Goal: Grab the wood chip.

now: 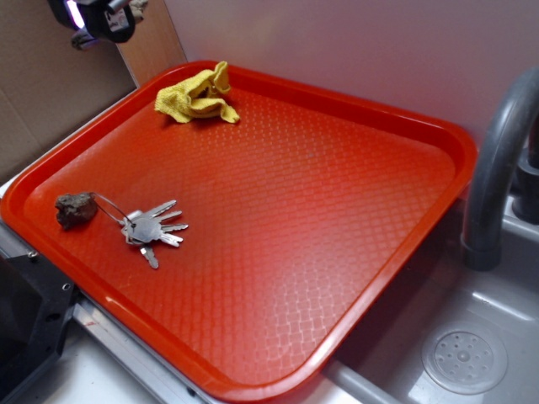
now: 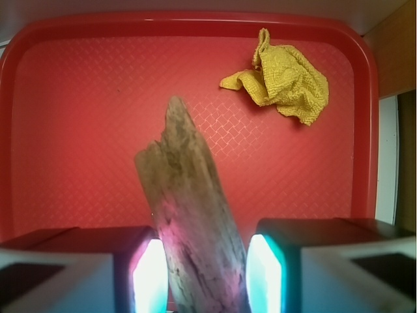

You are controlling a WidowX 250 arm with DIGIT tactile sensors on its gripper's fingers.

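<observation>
The wood chip (image 2: 189,215), a long tan-brown piece with a jagged tip, stands upright between my fingers in the wrist view, and my gripper (image 2: 207,274) is shut on its lower part. Its tip points out over the red tray (image 2: 85,117) far below. In the exterior view my gripper (image 1: 101,18) hangs high at the top left corner, above the tray's (image 1: 337,210) far left edge.
A crumpled yellow cloth (image 1: 198,97) lies at the tray's far corner. A dark lump (image 1: 76,209) on a key ring with several keys (image 1: 152,229) lies near the tray's left edge. A sink with a grey faucet (image 1: 497,160) and drain (image 1: 464,360) is on the right.
</observation>
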